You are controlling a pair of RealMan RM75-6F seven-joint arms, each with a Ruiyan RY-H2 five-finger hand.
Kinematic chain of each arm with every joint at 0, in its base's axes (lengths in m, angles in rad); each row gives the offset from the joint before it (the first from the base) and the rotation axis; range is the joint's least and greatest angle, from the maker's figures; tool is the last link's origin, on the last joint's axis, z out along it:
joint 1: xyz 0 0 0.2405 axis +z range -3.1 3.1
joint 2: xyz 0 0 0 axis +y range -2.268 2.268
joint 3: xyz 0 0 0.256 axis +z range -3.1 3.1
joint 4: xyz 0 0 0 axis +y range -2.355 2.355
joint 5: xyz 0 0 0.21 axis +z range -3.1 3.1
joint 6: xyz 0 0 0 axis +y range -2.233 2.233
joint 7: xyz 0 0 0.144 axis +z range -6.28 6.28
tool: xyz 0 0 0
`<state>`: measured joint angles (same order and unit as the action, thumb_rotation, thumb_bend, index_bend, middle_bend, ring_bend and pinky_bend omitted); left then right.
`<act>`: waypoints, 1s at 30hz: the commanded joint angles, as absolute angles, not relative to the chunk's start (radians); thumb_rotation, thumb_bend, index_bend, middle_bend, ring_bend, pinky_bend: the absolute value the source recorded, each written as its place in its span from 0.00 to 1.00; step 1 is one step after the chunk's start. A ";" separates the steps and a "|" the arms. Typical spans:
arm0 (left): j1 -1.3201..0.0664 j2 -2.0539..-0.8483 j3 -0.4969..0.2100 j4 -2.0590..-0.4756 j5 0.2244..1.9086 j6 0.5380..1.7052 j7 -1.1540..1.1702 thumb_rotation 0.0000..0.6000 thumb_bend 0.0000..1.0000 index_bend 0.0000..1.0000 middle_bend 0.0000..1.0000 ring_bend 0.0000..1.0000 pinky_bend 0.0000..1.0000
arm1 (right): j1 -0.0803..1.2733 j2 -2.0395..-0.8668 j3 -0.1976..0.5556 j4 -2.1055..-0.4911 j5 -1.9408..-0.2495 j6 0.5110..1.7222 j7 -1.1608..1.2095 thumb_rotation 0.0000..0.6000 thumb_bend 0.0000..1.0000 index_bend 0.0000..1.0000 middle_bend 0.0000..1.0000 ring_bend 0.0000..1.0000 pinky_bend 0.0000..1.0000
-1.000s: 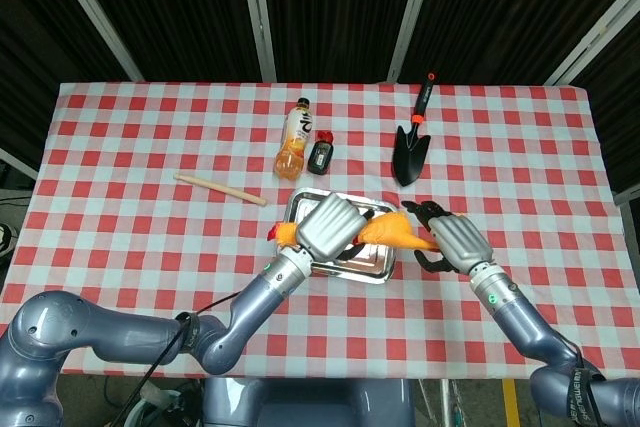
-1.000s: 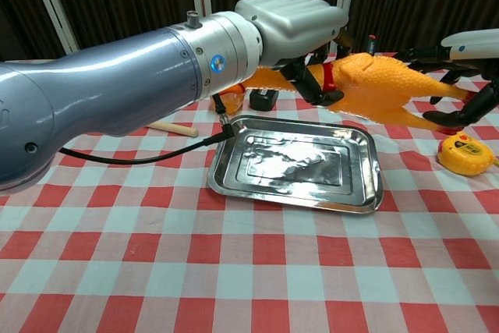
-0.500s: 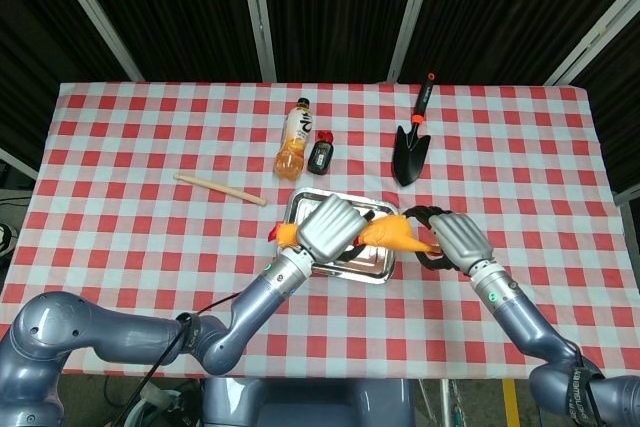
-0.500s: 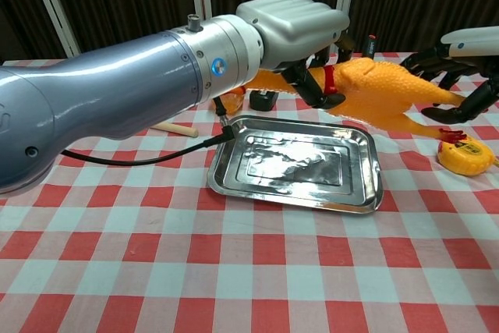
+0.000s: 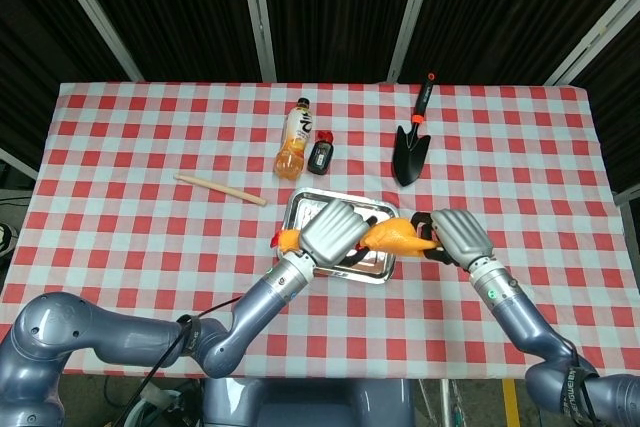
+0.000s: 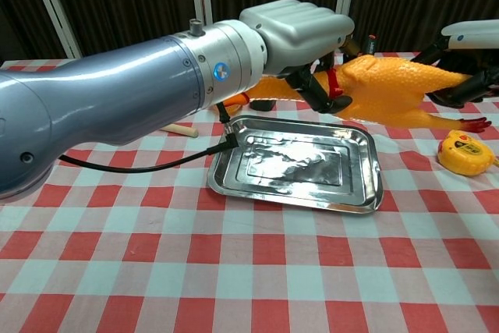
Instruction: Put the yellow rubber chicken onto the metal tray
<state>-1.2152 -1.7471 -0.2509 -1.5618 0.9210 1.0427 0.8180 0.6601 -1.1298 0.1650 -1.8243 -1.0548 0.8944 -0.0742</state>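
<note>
The yellow rubber chicken [image 6: 390, 87] hangs in the air, gripped at its neck by the left hand [image 6: 300, 33], whose fingers curl around it. Directly below that hand the shiny rectangular metal tray [image 6: 366, 193] holds nothing. The right hand [image 5: 458, 234] sits at the chicken's legs; its fingers are closed around one of them.

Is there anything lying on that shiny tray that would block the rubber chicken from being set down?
Nothing visible: the metal tray looks bare. The yellow rubber chicken hangs above the tray, held by the left robot hand.
</note>
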 commanded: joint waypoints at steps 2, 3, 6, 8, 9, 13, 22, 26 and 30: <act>-1.213 -1.746 -0.251 -1.563 0.922 1.044 0.816 1.00 0.55 0.54 0.67 0.61 0.75 | 0.658 -1.134 0.164 -1.824 -1.058 0.900 -0.078 1.00 0.87 1.00 0.82 0.83 0.91; -1.212 -1.746 -0.251 -1.563 0.923 1.045 0.815 1.00 0.55 0.54 0.67 0.61 0.75 | 0.659 -1.135 0.163 -1.823 -1.059 0.900 -0.080 1.00 0.87 1.00 0.82 0.83 0.91; -1.211 -1.746 -0.249 -1.561 0.925 1.045 0.814 1.00 0.55 0.54 0.67 0.61 0.75 | 0.657 -1.138 0.161 -1.823 -1.064 0.905 -0.084 1.00 0.87 0.97 0.82 0.81 0.90; -1.209 -1.748 -0.247 -1.558 0.928 1.046 0.812 1.00 0.55 0.54 0.67 0.61 0.75 | 0.656 -1.137 0.157 -1.824 -1.071 0.905 -0.088 1.00 0.85 0.80 0.73 0.68 0.81; -1.208 -1.748 -0.247 -1.556 0.930 1.047 0.811 1.00 0.55 0.54 0.66 0.61 0.75 | 0.657 -1.131 0.154 -1.827 -1.076 0.899 -0.089 1.00 0.80 0.68 0.66 0.59 0.73; -1.202 -1.749 -0.244 -1.550 0.942 1.050 0.798 1.00 0.55 0.54 0.66 0.61 0.75 | 0.661 -1.108 0.141 -1.834 -1.086 0.869 -0.091 1.00 0.35 0.10 0.23 0.19 0.35; -1.178 -1.752 -0.226 -1.532 1.007 1.065 0.752 1.00 0.55 0.54 0.66 0.61 0.75 | 0.663 -1.084 0.126 -1.851 -1.085 0.857 -0.114 1.00 0.08 0.00 0.00 0.00 0.05; -1.156 -1.751 -0.208 -1.521 1.048 1.071 0.712 1.00 0.54 0.54 0.66 0.61 0.75 | 0.645 -1.078 0.117 -1.841 -1.099 0.890 -0.125 1.00 0.08 0.00 0.00 0.00 0.05; -1.124 -1.750 -0.185 -1.499 1.101 1.082 0.644 1.00 0.53 0.54 0.66 0.61 0.75 | 0.614 -1.053 0.108 -1.825 -1.114 0.932 -0.124 1.00 0.08 0.00 0.00 0.00 0.05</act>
<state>-1.1413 -1.7506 -0.1983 -1.5118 1.0754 1.0747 0.6744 0.6256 -1.0635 0.1126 -1.8324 -1.1070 0.9190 -0.1250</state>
